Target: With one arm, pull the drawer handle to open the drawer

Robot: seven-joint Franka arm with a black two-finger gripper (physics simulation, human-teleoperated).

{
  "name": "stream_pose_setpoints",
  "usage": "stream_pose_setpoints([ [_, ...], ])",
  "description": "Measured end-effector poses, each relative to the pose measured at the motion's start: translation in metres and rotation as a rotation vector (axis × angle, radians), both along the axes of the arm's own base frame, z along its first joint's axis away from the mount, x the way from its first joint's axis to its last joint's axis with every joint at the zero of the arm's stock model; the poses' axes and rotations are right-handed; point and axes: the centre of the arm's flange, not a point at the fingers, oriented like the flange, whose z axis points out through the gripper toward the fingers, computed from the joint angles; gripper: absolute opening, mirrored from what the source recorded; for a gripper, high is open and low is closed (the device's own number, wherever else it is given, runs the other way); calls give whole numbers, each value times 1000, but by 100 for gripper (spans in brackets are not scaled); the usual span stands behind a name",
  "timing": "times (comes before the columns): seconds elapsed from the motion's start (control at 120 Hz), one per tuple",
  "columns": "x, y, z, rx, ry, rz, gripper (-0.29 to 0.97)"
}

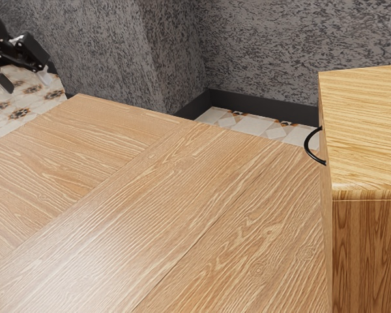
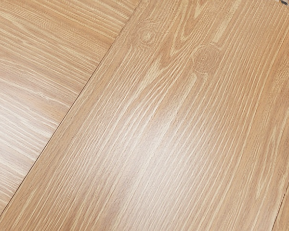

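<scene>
A wooden drawer cabinet (image 1: 365,137) stands on the table at the exterior view's right. A thin, curved black handle (image 1: 315,146) sticks out from its face toward the exterior view's left. My black gripper (image 1: 25,78) hangs at the far upper left of that view, above the table's far corner and a long way from the handle. Its two fingers stand apart with nothing between them. In the wrist view, the bare wooden tabletop (image 2: 173,125) lies under my hand.
The wooden table (image 1: 150,215) stretches wide between the gripper and the cabinet. Behind it are a patterned tile floor (image 1: 260,124) and a speckled grey wall (image 1: 247,45) with a dark skirting board.
</scene>
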Motion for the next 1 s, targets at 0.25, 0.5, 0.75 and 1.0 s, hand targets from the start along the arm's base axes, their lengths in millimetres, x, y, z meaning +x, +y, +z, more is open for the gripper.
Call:
stream_pose_setpoints([
  [0.25,44,-114,1,42,43,-211,66],
  [0.5,78,-248,-53,30,165,-448,66],
  [0.75,60,-344,-54,68,164,-664,66],
  [1.0,52,-360,-49,123,150,-614,66],
])
